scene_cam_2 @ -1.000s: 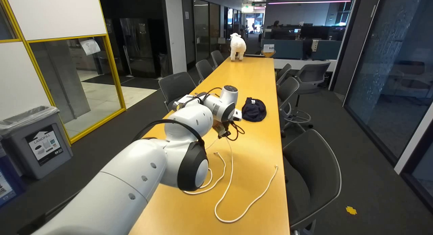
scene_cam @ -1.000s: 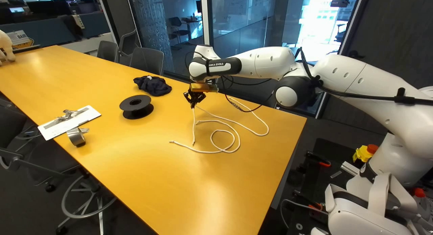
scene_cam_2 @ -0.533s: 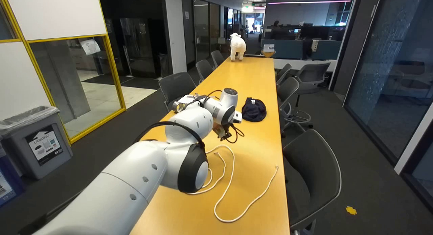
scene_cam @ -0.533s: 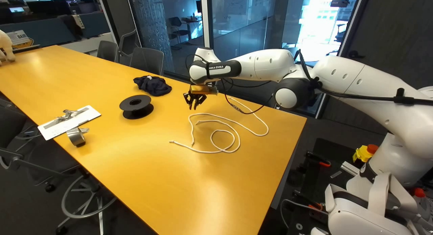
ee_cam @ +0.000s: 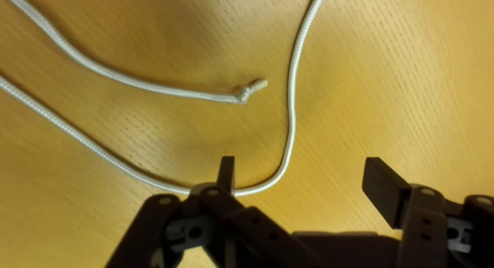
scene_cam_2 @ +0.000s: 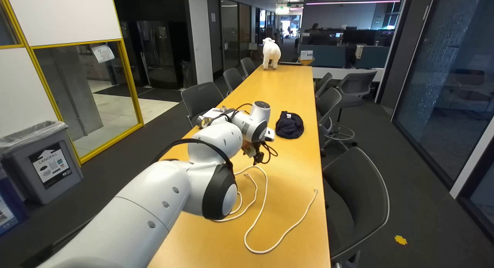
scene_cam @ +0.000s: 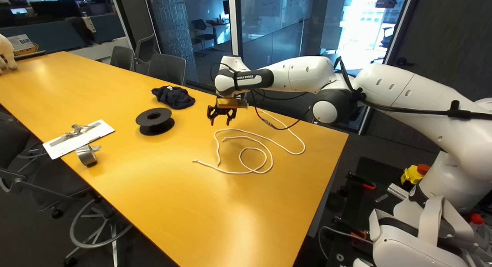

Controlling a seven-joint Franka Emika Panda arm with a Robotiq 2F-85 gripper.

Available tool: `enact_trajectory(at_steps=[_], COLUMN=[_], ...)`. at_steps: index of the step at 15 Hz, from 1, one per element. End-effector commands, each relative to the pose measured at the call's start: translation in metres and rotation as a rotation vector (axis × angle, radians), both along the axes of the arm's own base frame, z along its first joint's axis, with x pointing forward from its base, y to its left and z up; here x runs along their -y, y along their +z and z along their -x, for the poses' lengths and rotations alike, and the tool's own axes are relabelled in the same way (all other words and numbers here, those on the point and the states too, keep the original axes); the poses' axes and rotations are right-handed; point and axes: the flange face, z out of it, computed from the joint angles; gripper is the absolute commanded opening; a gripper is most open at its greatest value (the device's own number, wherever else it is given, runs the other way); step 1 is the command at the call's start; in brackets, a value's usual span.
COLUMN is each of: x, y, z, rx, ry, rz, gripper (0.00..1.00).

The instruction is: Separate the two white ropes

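Observation:
Both white ropes lie loosely on the table. The outer white rope (scene_cam: 286, 150) makes a wide bend around the far end of the inner white rope (scene_cam: 271, 153), which coils into a loop. In the wrist view the inner rope's knotted end (ee_cam: 242, 95) sits inside the curve of the outer rope (ee_cam: 292, 106), apart from it. The outer rope's short end (scene_cam: 218, 163) stops close to the inner rope's other stretch. My gripper (scene_cam: 220, 123) hangs above the outer rope's bend, jaws wide apart. Nothing is between its fingers (ee_cam: 227, 173); one finger covers part of the outer rope below.
A black spool (scene_cam: 153, 121) and a dark cloth cap (scene_cam: 173, 97) stand past the gripper. A clipboard (scene_cam: 92, 131) and a tape roll (scene_cam: 87, 155) lie near the long table edge. The table's near end (scene_cam: 326, 182) faces the robot base.
The jaws have gone from shut on the outer rope to wide open. The rope has dropped from them onto the table as a rounded bend. The gripper has sunk slightly.

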Motion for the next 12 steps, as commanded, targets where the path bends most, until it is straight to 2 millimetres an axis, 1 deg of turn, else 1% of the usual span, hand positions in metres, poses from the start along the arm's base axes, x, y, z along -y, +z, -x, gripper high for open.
enact_trajectory(at_steps=[1, 6, 7, 12], x=[-0.015, -0.021, -0.022, -0.022], y=[0.012, 0.029, 0.033, 0.051], z=[0.005, 0.016, 0.019, 0.025], rx=[-0.055, -0.138, -0.154, -0.174], ry=[0.1, 0.241, 0.291, 0.452], rz=[0.004, -0.009, -0.02, -0.011], gripper=[1.0, 1.0, 1.0, 1.0])
